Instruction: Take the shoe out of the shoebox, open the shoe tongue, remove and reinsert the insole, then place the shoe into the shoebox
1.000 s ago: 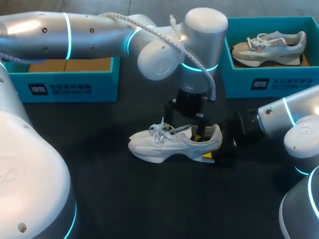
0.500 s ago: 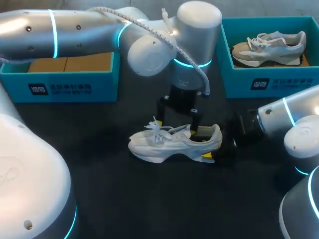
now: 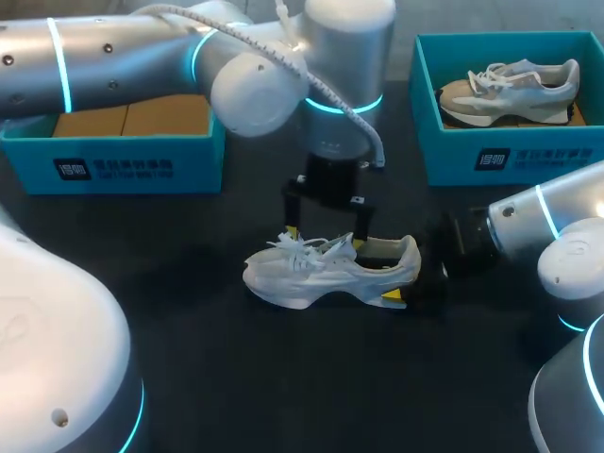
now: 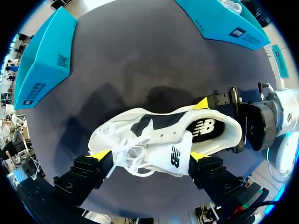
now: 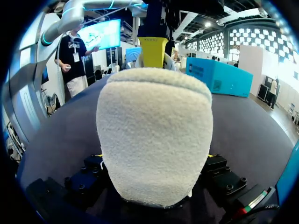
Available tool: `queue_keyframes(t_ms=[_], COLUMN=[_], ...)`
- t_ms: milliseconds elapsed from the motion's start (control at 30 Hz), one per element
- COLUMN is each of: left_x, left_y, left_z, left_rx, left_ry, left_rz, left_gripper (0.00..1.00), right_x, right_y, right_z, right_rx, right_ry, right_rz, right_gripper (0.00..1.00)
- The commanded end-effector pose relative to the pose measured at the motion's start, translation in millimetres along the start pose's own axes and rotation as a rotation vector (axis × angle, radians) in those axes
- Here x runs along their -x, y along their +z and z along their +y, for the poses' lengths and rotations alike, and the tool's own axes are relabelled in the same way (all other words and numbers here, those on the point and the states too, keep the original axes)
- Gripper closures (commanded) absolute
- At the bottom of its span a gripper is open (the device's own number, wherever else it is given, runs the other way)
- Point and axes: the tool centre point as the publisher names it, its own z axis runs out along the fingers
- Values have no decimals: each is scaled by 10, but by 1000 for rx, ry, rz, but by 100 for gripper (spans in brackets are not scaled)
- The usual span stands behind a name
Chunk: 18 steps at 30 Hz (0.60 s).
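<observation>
The white sneaker (image 3: 311,276) stands on the black table (image 3: 283,377) - outside both the left shoebox (image 3: 123,165) and the right shoebox (image 3: 510,156). The right gripper (image 3: 415,280) pinches its heel. The left gripper (image 3: 326,239) hangs spread wide over the laces (image 4: 128,156) and tongue (image 4: 180,156).

Even overhead light, soft shadows on table (image 3: 283,377) (sheen on left arm (image 3: 123,66))

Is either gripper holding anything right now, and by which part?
The right gripper holds the white shoe by its heel, jaws on either side. The left gripper holds nothing: its jaws stand open over the laces.
</observation>
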Motion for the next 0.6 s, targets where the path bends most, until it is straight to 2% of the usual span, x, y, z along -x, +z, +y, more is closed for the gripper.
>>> queue_keyframes(t_ms=[33,100,233,333,367,433,600], left_x=[62,63,81,85,85,81,66], left_y=[0,-6,-62,-94,-105,-112,-121], left_z=[50,57,78,93,96,101,119], left_rx=[-8,-10,-21,-27,-29,-30,-32], left_ry=[1,0,-4,-3,-3,-1,4], left_rz=[15,16,21,24,24,24,46], left_gripper=[0,0,16,38,51,59,90], right_x=[-10,-10,-10,-10,-10,-10,-10], right_y=[76,76,76,76,76,76,76], right_z=[-1,-1,-1,-1,-1,-1,-1], right_rx=[-5,-5,-5,-5,-5,-5,-5], right_ry=[1,1,1,1,1,1,1], right_rz=[-1,-1,-1,-1,-1,-1,-1], right_gripper=[100,100,100,100,100,100,100])
